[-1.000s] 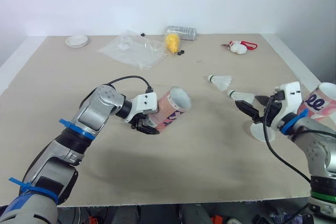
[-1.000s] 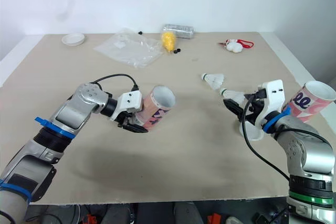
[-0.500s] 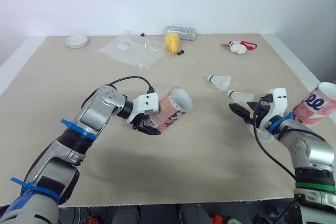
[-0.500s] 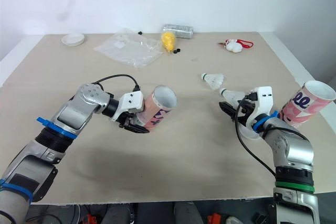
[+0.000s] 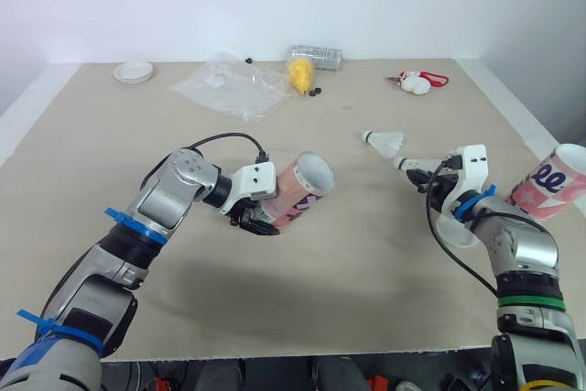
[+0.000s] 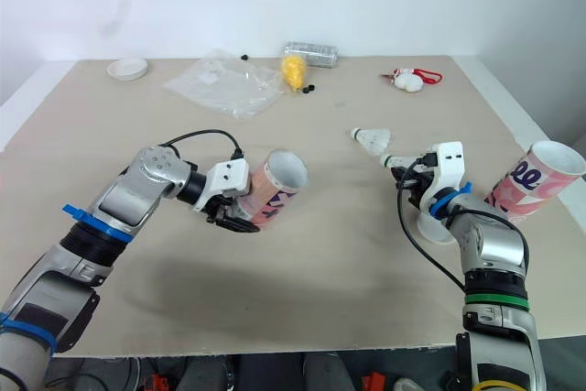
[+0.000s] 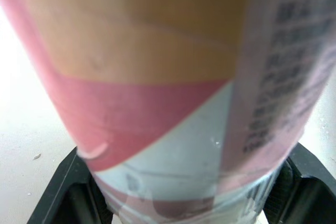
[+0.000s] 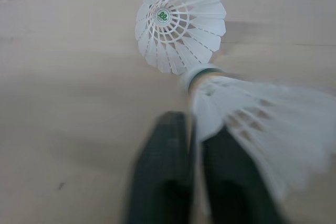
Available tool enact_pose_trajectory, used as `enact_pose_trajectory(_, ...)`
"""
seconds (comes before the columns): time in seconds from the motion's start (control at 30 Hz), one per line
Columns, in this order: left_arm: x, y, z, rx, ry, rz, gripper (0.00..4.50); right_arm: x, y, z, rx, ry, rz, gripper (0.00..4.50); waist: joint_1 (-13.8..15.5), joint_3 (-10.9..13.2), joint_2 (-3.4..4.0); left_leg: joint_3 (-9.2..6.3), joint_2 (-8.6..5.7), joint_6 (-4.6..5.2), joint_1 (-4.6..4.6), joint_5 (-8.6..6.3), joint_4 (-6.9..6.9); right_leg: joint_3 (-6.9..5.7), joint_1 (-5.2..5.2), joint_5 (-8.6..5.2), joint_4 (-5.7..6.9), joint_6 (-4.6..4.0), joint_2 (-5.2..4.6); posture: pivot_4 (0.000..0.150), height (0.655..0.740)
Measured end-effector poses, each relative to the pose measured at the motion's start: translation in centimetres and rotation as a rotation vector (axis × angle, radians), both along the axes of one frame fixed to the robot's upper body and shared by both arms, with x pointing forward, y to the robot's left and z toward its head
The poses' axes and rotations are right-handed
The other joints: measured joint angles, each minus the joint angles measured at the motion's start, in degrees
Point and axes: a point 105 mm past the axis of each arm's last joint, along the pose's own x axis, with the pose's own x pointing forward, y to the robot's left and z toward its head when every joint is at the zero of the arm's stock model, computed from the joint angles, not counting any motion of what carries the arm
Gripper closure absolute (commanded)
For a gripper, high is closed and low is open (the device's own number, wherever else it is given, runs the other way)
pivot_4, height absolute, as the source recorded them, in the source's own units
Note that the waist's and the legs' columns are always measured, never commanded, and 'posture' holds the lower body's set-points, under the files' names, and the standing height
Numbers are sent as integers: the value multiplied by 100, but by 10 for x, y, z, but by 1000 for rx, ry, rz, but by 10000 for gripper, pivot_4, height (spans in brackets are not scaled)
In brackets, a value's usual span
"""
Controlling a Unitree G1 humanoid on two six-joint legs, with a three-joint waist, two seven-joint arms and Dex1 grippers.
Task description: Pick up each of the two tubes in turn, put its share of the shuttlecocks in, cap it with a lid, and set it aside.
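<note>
White shuttlecock, pinched only at its feather edge by my closed right gripper, may slip loose before reaching the tube clamped in my left gripper.

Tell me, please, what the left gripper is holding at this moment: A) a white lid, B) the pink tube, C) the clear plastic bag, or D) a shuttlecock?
B: the left gripper clamps the pink tube near its lower end, the tube tilted with its open mouth raised, while the right gripper pinches a shuttlecock by its skirt.
</note>
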Motion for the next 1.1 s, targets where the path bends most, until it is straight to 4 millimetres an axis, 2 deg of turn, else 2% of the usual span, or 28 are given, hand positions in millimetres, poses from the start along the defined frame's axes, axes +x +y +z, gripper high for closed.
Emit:
enact_pose_trajectory(0.1, 0, -1, 0, -3, -1, -1, 16022, -11, -3, 4, -58, -16, 27, 44241, 2, 1, 2, 0, 0, 0, -2, 0, -1, 0, -2, -3, 0, 2, 0, 1500, 7400)
enact_pose_trajectory(0.17, 0, -1, 0, -2, 0, 0, 16022, -19, 1, 17, -113, -51, 82, 44241, 7, 3, 5, 0, -2, 0, -3, 0, -1, 0, -1, -6, 0, 5, -2, 1500, 7400)
enact_pose_trajectory(0.27, 0, -1, 0, -2, 1, 0, 16022, -33, 16, 55, -220, -155, 201, 44241, 0, 3, 8, 0, -2, 0, -1, 0, 0, 1, 0, -5, 1, 5, -2, 1500, 7400)
enact_pose_trajectory(0.37, 0, 0, 0, 0, 4, 0, 16022, -51, 35, 104, -409, -275, 358, 44241, -10, 7, 12, 2, 0, 0, 4, 0, 2, 1, 0, -3, 2, 3, -1, 1500, 7400)
enact_pose_trajectory(0.47, 1, 2, -1, 3, 11, 2, 16022, -70, 76, 159, -557, -467, 550, 44241, -42, 7, 13, 4, 4, 0, 11, 0, 0, 0, 1, -2, 2, -1, 1, 1500, 7400)
enact_pose_trajectory(0.53, 1, 1, -1, 2, 20, -1, 16022, -90, 111, 176, -644, -586, 720, 44241, -40, 3, 4, -2, 9, -1, 10, 0, -2, -4, 2, -6, 2, -5, 6, 1500, 7400)
enact_pose_trajectory(0.6, 1, 0, -1, -3, 29, -2, 16022, -99, 129, 168, -694, -602, 834, 44241, -33, 2, -8, -2, 7, -1, 6, -1, -2, -5, 2, -9, 2, -3, 4, 1500, 7400)
enact_pose_trajectory(0.7, 0, -1, -1, -12, 39, -5, 16022, -103, 144, 142, -754, -551, 974, 44241, 2, 4, -10, 4, -4, -2, -5, -1, 1, -2, -3, -12, 1, 5, -11, 1500, 7400)
enact_pose_trajectory(1.1, -1, -2, 0, -23, 54, 19, 16022, -96, 148, 121, -835, -563, 1096, 44241, 10, 5, -10, 2, 0, -2, -2, -1, 0, -3, -5, -10, 2, 0, -6, 1500, 7400)
